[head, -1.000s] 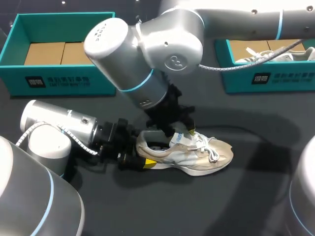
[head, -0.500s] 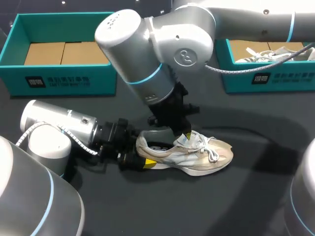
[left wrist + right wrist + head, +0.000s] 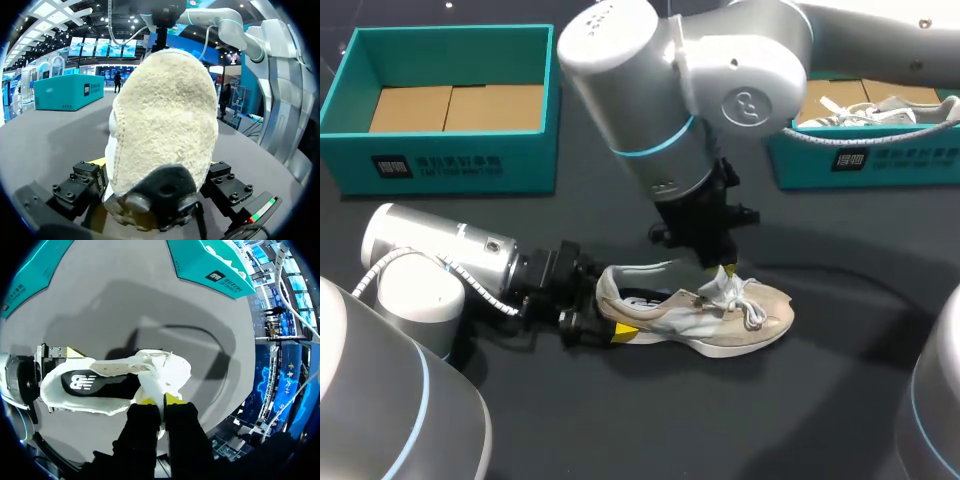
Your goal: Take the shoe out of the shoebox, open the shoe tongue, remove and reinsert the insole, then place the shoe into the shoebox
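A beige and white shoe lies on its sole in the middle of the dark table, toe to the right. My left gripper grips its heel from the left, one finger on each side; the heel fills the left wrist view. My right gripper comes down from above and is shut on the white tongue, which is drawn towards the toe. The black insole shows inside the shoe's mouth. An open teal shoebox stands at the back left.
A second teal box at the back right holds another shoe. My right arm's big elbow hangs over the table's middle. Bare dark table lies in front of and to the right of the shoe.
My right gripper has closed on the tongue, and the right arm has shifted to the right, drawing the tongue towards the toe. The left arm and the shoe have stayed put.
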Available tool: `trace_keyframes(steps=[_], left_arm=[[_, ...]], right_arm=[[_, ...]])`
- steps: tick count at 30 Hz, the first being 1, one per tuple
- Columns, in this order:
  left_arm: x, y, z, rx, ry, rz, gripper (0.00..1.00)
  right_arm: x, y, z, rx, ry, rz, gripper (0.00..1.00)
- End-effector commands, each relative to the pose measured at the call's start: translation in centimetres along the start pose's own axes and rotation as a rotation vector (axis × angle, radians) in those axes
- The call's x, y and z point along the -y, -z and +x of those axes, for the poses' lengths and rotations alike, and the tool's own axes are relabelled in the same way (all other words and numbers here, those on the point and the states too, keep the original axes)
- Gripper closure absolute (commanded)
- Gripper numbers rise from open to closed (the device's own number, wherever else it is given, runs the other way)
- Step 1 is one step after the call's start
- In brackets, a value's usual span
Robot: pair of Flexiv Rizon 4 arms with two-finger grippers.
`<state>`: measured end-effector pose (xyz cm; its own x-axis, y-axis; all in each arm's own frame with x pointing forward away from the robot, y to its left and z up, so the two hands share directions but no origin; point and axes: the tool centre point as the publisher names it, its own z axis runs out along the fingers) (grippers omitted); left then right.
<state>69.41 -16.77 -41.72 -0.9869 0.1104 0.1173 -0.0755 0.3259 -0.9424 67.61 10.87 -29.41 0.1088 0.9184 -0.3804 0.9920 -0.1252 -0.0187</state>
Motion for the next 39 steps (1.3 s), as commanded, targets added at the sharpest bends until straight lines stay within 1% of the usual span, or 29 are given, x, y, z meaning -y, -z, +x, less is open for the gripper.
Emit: trace_keyframes(steps=[1,5,8,11,13,17,19,24,26,32,36,39], left_arm=[[-0.1,-0.2,0.1,0.001,0.0,0.0,1.0],[-0.1,-0.2,0.1,0.001,0.0,0.0,1.0],[-0.1,-0.2,0.1,0.001,0.0,0.0,1.0],[-0.1,-0.2,0.1,0.001,0.0,0.0,1.0],[-0.1,-0.2,0.1,0.001,0.0,0.0,1.0],[-0.1,-0.2,0.1,0.001,0.0,0.0,1.0],[-0.1,-0.2,0.1,0.001,0.0,0.0,1.0],[-0.1,-0.2,0.1,0.001,0.0,0.0,1.0],[-0.1,-0.2,0.1,0.001,0.0,0.0,1.0],[-0.1,-0.2,0.1,0.001,0.0,0.0,1.0],[-0.1,-0.2,0.1,0.001,0.0,0.0,1.0],[-0.1,-0.2,0.1,0.001,0.0,0.0,1.0]], right_arm=[[0.4,-0.6,-2.4,-0.074,-0.057,-0.01,1.0],[0.5,-1.5,-3.8,-0.095,-0.02,-0.022,1.0],[0.5,-2.5,-4.5,-0.104,0.01,-0.024,1.0],[0.3,-3.3,-5.0,-0.112,0.038,-0.032,1.0],[0.2,-3.9,-5.2,-0.115,0.056,-0.036,0.96],[-0.3,-4.8,-5.6,-0.12,0.077,-0.048,0.95],[-0.5,-5.3,-5.9,-0.126,0.078,-0.059,0.91],[-1.1,-6.4,-6.1,-0.136,0.079,-0.068,0.85],[-1.4,-6.9,-6.2,-0.137,0.073,-0.069,0.8],[-2.4,-8.1,-6.5,-0.13,0.046,-0.05,0.69],[-2.8,-8.9,-6.6,-0.132,0.031,-0.043,0.59],[-2.9,-9.3,-6.6,-0.131,0.027,-0.032,0.56]])
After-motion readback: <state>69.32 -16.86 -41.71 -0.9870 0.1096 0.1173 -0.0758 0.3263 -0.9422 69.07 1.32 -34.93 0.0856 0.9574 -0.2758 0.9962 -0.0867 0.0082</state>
